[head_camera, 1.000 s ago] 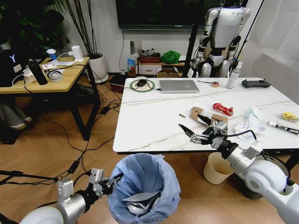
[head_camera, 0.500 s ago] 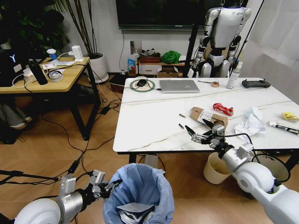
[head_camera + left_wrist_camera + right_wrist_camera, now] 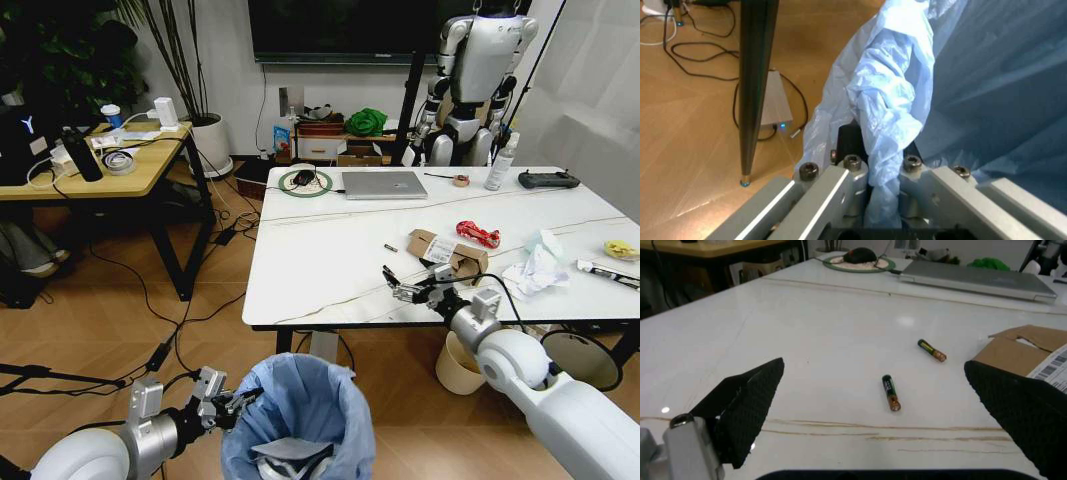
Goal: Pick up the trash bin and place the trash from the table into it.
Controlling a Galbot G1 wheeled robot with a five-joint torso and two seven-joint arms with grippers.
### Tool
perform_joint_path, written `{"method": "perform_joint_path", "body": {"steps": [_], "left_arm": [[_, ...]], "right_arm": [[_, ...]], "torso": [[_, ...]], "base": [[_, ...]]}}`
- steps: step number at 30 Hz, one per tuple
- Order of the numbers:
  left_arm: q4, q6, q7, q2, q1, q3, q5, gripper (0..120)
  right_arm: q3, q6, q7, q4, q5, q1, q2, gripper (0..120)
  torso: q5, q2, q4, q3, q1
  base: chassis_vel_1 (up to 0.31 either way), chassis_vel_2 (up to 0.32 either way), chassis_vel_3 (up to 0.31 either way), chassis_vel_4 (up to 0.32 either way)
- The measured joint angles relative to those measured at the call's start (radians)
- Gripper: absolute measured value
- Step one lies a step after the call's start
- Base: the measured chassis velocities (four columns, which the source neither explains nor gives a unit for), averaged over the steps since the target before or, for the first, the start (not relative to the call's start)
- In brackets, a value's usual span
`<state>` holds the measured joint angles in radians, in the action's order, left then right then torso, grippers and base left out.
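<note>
The trash bin (image 3: 300, 405), lined with a crinkly light-blue bag, hangs low in front of the table (image 3: 320, 250). My left gripper (image 3: 230, 405) is shut on its rim; the left wrist view shows the gripper (image 3: 877, 150) pinching a fold of the bag (image 3: 890, 100). Some litter lies inside. My right gripper (image 3: 412, 280) stands open over the table's front edge, with two small batteries (image 3: 891, 392) on the marble beyond its fingers (image 3: 750, 400). Trash lies to its right: a torn cardboard box (image 3: 445, 250), red wrapper (image 3: 477, 233), white tissues (image 3: 535, 265) and yellow peel (image 3: 620, 249).
A silver laptop (image 3: 383, 184), a mouse on a round mat (image 3: 304, 180) and a black controller (image 3: 547, 179) sit at the table's far side. A cream bucket (image 3: 462, 362) and a grey-black bin (image 3: 580, 360) stand under it. A wooden desk (image 3: 90, 160) is at the left.
The bin in my left gripper has sunk lower in the head view. My right gripper has shifted a little left along the table's front edge and stays open.
</note>
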<state>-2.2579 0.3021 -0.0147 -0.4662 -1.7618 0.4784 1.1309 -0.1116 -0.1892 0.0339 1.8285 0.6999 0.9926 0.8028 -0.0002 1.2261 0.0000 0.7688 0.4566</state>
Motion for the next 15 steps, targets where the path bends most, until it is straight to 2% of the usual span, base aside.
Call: {"method": "perform_joint_path", "body": {"steps": [6,15], "left_arm": [[-0.013,0.0,0.002,-0.016,-0.013,0.003,-0.015,0],[-0.016,0.001,0.006,-0.02,-0.015,0.008,-0.017,0]], "right_arm": [[0.061,-0.033,0.007,-0.061,-0.011,-0.061,0.025,100],[0.124,-0.019,-0.01,-0.2,-0.011,-0.16,0.065,100]], "torso": [[0.0001,0.0,0.0001,0.0,0.0],[0.0002,0.0,0.0001,0.0,0.0]], "base": [[0.0,0.0,0.0,0.0],[0.0,0.0,0.0,0.0]]}}
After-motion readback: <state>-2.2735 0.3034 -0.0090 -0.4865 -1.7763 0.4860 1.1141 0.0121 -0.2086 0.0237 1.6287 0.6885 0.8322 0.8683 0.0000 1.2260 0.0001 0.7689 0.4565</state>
